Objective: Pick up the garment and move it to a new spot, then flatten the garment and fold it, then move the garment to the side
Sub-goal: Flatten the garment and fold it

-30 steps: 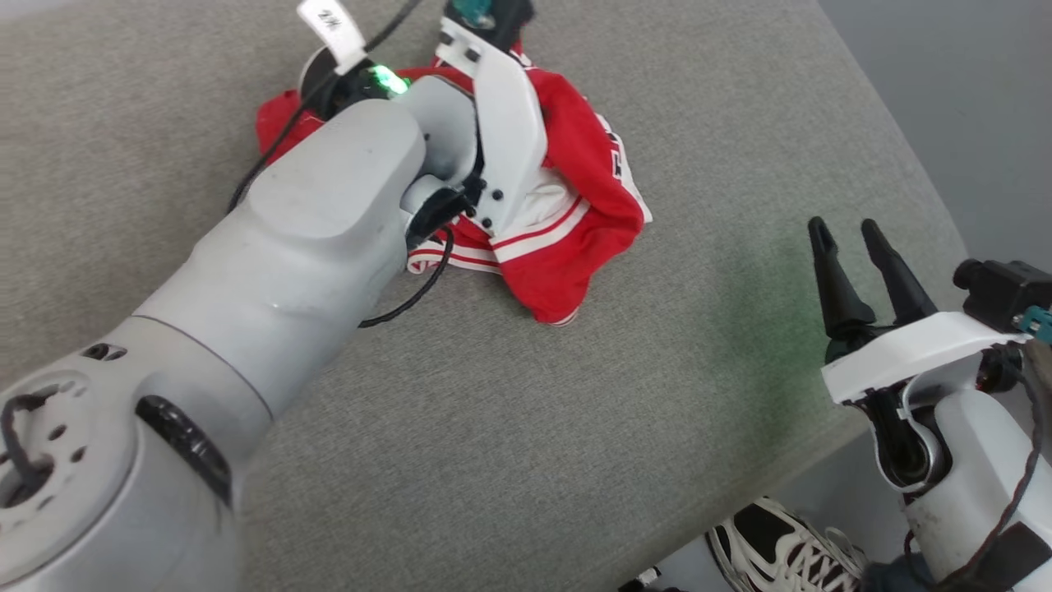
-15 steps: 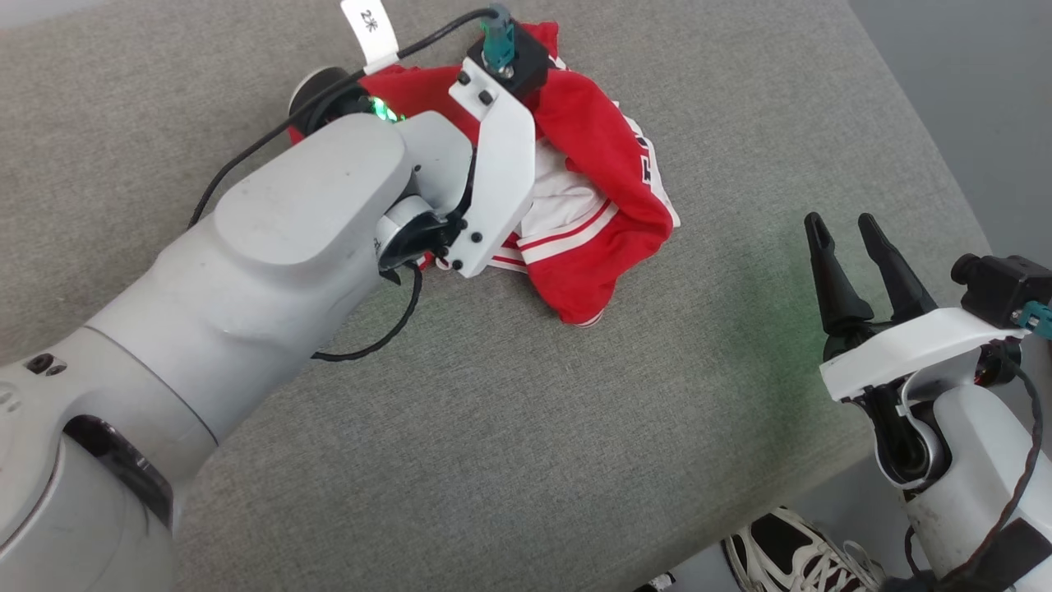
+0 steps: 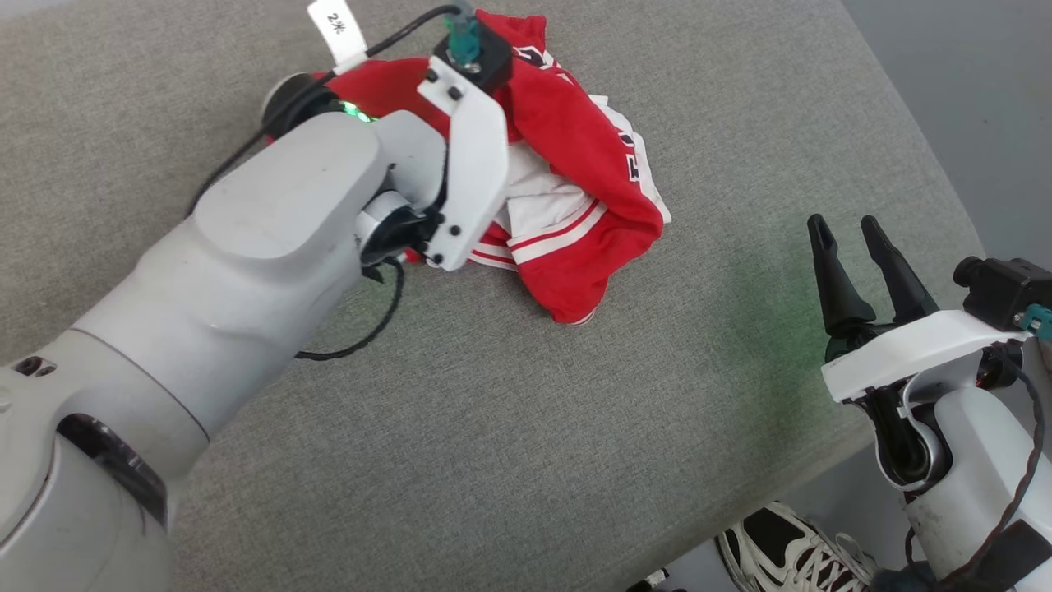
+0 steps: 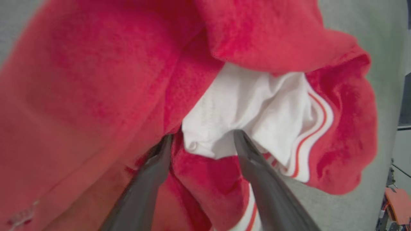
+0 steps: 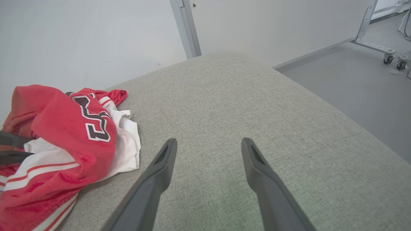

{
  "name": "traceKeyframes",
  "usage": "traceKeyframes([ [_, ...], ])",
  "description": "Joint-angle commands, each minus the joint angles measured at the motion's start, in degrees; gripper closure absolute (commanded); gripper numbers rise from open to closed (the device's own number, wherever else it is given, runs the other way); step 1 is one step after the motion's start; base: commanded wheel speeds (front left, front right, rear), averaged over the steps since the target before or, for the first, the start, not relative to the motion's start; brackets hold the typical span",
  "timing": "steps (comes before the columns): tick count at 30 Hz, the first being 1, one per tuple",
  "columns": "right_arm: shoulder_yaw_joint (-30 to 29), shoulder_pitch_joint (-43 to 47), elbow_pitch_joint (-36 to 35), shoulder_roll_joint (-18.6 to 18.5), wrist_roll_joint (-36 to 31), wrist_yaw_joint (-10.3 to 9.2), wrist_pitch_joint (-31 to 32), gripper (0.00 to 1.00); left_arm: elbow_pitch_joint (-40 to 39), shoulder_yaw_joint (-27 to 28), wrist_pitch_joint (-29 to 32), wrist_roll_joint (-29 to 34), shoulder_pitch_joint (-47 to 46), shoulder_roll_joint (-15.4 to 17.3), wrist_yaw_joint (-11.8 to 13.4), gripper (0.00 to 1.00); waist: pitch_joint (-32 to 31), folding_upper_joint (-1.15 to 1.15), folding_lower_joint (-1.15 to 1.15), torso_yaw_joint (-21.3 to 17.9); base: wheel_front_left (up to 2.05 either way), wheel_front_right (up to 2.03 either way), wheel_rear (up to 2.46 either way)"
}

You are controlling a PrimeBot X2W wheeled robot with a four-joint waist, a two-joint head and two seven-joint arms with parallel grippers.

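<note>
Since a second ago my left arm [image 3: 271, 247] has drawn back a little over the garment [image 3: 575, 140]. Its wrist camera [image 3: 466, 51] sits lower in the head view, and more red cloth shows beyond it.

Nearest me, my right gripper [image 3: 842, 224] hangs at the near right edge of the cushion [image 3: 493, 411]. Its fingers are spread with nothing between them, and it is well apart from the garment. A shoe [image 3: 789, 551] rests on the floor below that edge.

Further out, the left arm reaches across the cushion and hides the garment's left part. My left gripper [image 4: 203, 136] is spread as well. In its wrist view the two fingers stand apart, tips sunk among the folds, with a fold of white sleeve and a ridge of red cloth bunched between them. Cloth lies against both fingers, but they are not closed on it.

The garment lies crumpled in a heap on the far middle of the cushion. A white sleeve with red stripes faces the near side, and black, white-outlined lettering runs along its right flank. In the right wrist view it lies off to the left of my right fingers.

Beyond the cushion are a pale wall [image 5: 80, 38] and grey floor [image 5: 353, 80].
</note>
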Motion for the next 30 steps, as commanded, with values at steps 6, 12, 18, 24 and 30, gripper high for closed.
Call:
traceKeyframes([
  [6, 0.23, -0.54, -0.05, 0.44, -0.18, -0.02, -0.32, 0.00, -1.75, -0.16, -1.62, -1.33, -0.46, -0.18, 0.09, 0.43, 0.04, 0.00, 0.00, 0.23, 0.00, 0.00, 0.00],
  [12, 0.47, -0.55, -0.11, 0.31, 0.09, -0.02, -0.34, 0.00, 0.56, -0.25, -4.15, -0.83, -0.89, -1.01, 0.09, 1.00, 0.17, 0.00, 0.00, 0.20, 0.00, 0.00, 0.00],
  [18, -1.51, 1.26, 0.33, -1.28, -0.47, -0.02, -0.33, 0.00, -2.41, 0.88, -6.11, -6.82, -0.03, -1.68, 0.09, 1.00, -1.38, 0.00, 0.00, 3.46, 0.00, 0.00, 0.00],
  [24, -2.84, 2.47, -0.38, -3.14, -1.51, -0.02, 0.17, 0.00, -7.69, 3.02, -9.97, -10.29, 1.60, 2.70, 0.09, 1.00, -4.26, 0.00, 0.00, 8.44, 0.00, 0.00, 0.00],
  [30, -5.00, 4.13, -2.38, -5.20, -3.69, -0.02, 2.49, 0.00, -14.04, 5.46, -14.19, -13.49, 8.00, 11.51, 1.23, 1.00, -7.77, 0.00, 0.00, 15.29, 0.00, 0.00, 0.00],
])
